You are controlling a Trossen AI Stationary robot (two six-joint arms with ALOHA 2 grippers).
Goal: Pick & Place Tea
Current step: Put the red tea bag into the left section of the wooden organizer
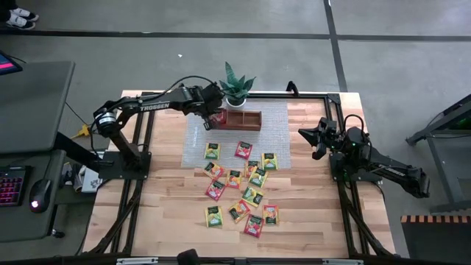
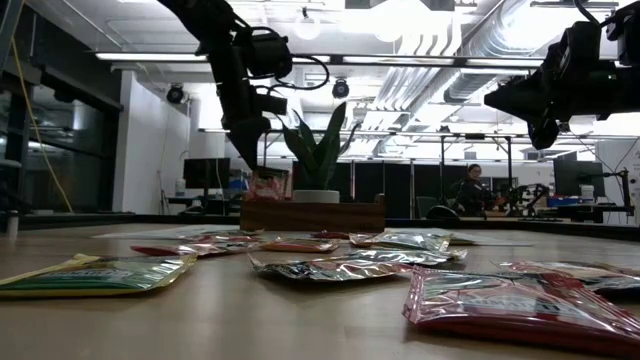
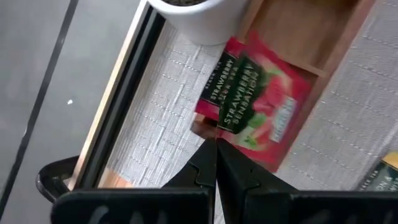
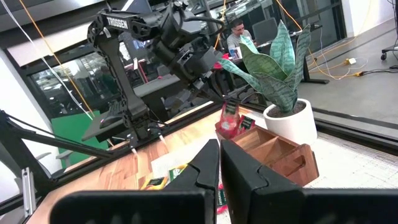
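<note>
1. Left hand [image 3: 216,142] pinched shut on a red tea packet [image 3: 261,99], labelled "Strawberry Sensation", over the left end of the wooden tray [image 1: 244,119], upper centre of the high view.
2. Other tea packets [image 1: 243,193] lie scattered mid-desk [image 1: 173,213]: red, orange, yellow, green.
3. Right hand [image 1: 303,135] closed, empty, at right.

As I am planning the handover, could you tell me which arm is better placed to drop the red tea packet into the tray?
The left. Its gripper is shut on the red packet right at the tray's left end. The right gripper is shut, empty, waiting at the table's right side.
</note>
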